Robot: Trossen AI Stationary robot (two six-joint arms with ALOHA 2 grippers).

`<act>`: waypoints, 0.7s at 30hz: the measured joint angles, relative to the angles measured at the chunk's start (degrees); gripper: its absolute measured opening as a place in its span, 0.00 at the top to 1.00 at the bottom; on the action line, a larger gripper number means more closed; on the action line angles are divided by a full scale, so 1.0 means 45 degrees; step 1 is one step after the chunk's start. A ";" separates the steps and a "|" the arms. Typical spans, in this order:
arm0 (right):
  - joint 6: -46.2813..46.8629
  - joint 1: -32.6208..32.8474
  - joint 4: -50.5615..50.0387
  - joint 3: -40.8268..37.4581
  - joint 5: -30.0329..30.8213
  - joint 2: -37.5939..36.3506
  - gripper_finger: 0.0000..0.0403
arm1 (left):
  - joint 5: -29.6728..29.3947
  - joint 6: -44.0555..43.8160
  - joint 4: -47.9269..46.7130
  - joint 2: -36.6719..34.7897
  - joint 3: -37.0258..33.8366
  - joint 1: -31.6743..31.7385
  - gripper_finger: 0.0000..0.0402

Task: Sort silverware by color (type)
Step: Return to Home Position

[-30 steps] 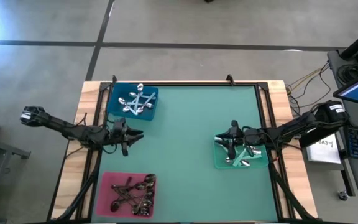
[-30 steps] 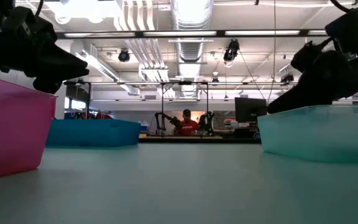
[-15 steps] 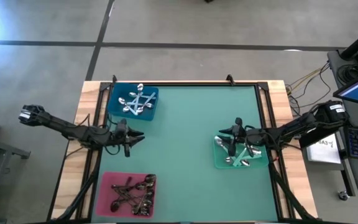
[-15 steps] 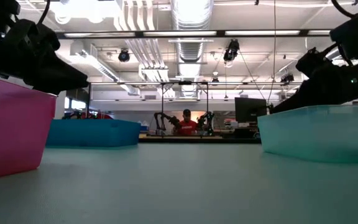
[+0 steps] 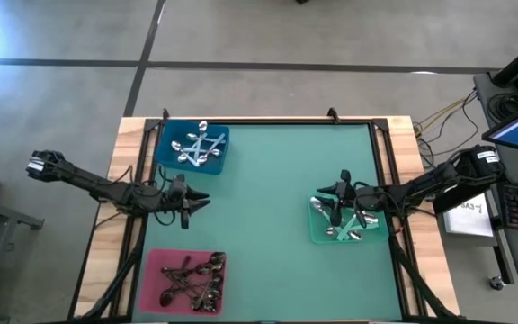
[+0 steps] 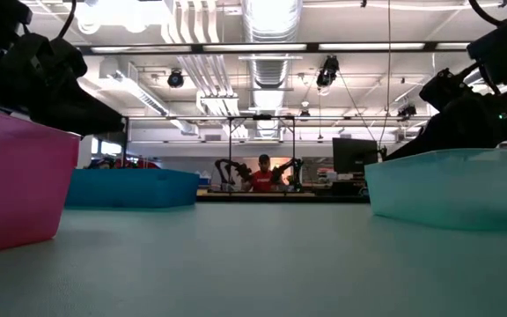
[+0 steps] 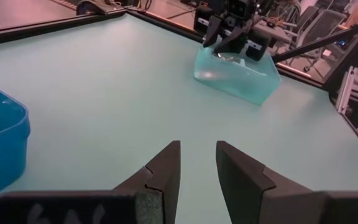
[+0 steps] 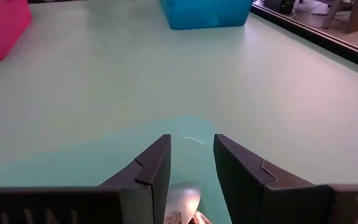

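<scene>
Trays [image 5: 162, 144] ring bare mat [image 5: 268, 198]; right tool [image 5: 334, 191] over green tray [image 5: 317, 236].

The right gripper [image 8: 191, 165] hangs over the green tray [image 8: 73, 168], its fingers a little apart, with a shiny spoon bowl [image 8: 182, 200] below them. A blue tray [image 8: 207, 12] and a pink tray [image 8: 2, 28] stand across the table [image 8: 135, 74].
</scene>
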 joint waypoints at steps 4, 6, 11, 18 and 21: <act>0.0001 0.0000 -0.0002 -0.0005 0.0000 0.0000 0.72 | 0.0000 -0.0005 0.0004 0.0147 0.0000 0.0000 0.78; 0.0005 0.0000 -0.0005 -0.0005 0.0000 0.0000 0.72 | 0.0002 -0.0005 -0.0002 0.0219 0.0000 0.0005 0.78; 0.0005 0.0000 -0.0136 -0.0005 0.0000 -0.0393 0.73 | 0.0005 -0.0015 -0.0201 -0.0837 -0.0029 -0.0005 0.78; 0.0000 0.0000 -0.0225 -0.0005 0.0000 -0.1674 0.73 | 0.0000 -0.0024 -0.0295 -0.2974 -0.0180 0.0015 0.78; 0.0005 0.0000 -0.0225 -0.0005 0.0000 -0.2730 0.73 | 0.0000 -0.0024 -0.0311 -0.3839 -0.0189 0.0013 0.78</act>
